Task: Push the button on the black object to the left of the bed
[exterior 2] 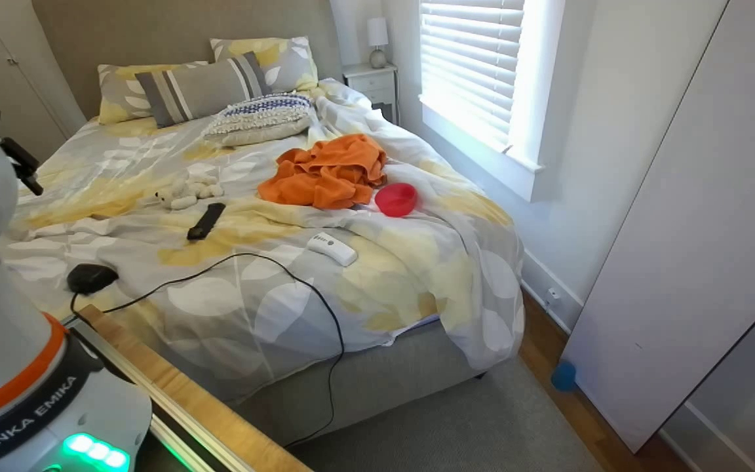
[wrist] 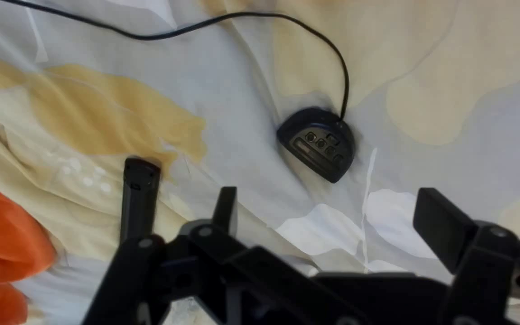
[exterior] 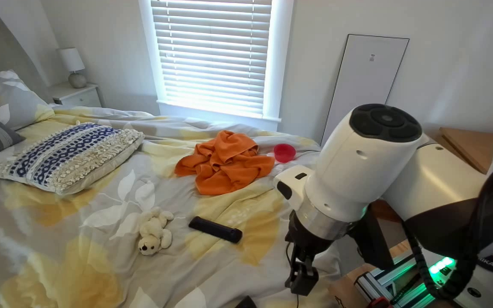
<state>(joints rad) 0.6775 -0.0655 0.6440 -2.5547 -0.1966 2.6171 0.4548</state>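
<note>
A slim flat black bar lies on the bed (exterior: 203,278) near the cream stuffed toy. It also shows in an exterior view (exterior 2: 206,221) and in the wrist view (wrist: 139,198), its lower end there hidden behind my left finger. The black object, a rounded device (wrist: 318,143) with several small buttons and a cable, lies on the bedding. It also shows in an exterior view (exterior 2: 91,278) and is cut off at the bottom edge of an exterior view (exterior: 246,303). My gripper (wrist: 332,216) is open and empty above the bed, fingers wide apart. It also shows in an exterior view (exterior: 303,278).
The stuffed toy (exterior: 155,231), an orange cloth (exterior: 227,162), a red bowl (exterior: 284,152) and a patterned pillow (exterior: 66,156) lie on the bed. A white remote (exterior 2: 332,248) lies near its foot. The thin black cable (exterior 2: 246,254) runs over the bedding to the floor.
</note>
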